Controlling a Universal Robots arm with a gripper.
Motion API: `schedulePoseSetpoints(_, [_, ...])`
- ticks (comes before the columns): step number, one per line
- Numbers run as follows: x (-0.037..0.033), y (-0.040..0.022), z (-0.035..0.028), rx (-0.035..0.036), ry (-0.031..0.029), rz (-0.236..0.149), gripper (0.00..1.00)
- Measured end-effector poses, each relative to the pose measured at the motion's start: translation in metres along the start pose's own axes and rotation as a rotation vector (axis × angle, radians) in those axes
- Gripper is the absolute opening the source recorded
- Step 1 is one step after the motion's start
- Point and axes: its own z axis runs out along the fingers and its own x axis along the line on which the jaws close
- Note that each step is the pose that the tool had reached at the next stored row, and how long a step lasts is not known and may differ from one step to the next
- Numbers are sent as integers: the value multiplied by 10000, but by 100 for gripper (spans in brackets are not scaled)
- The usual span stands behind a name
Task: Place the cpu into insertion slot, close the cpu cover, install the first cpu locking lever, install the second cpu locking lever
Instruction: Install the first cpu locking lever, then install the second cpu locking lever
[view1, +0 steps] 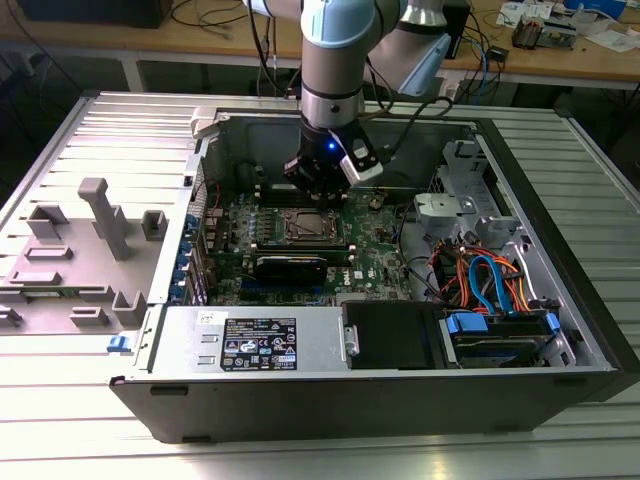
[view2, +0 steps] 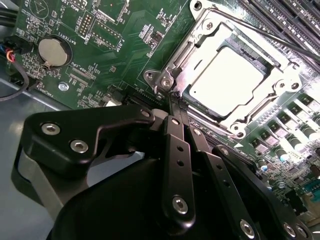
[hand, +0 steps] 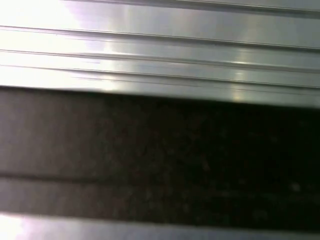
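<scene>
The cpu lies flat in the insertion slot, its pale metal top showing through the window of the cpu cover. The silvery cover frame is down over the chip. My gripper has its black fingers pressed together, tips at the cover's corner by a screw post. I see nothing held between them. A thin metal locking lever runs along the far side of the cover. In the exterior view my gripper hangs just behind the slot.
The green motherboard sits inside an open computer case. Black memory slots flank the socket, and a coin battery lies further off. Drive cables fill the exterior view's right. Grey fixtures stand outside the case.
</scene>
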Motion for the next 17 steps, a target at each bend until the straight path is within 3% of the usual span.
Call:
schedulePoseSetpoints(2, [1, -1, 4, 5, 2, 1, 11])
schedulePoseSetpoints(5, [0, 2, -12, -58, -7, 2, 11])
schedulePoseSetpoints(9, [-1, 3, -62, -53, -5, 2, 11])
schedulePoseSetpoints(12, [0, -3, -65, 7, 0, 0, 11])
schedulePoseSetpoints(17, [0, -10, -65, 7, 0, 1, 11])
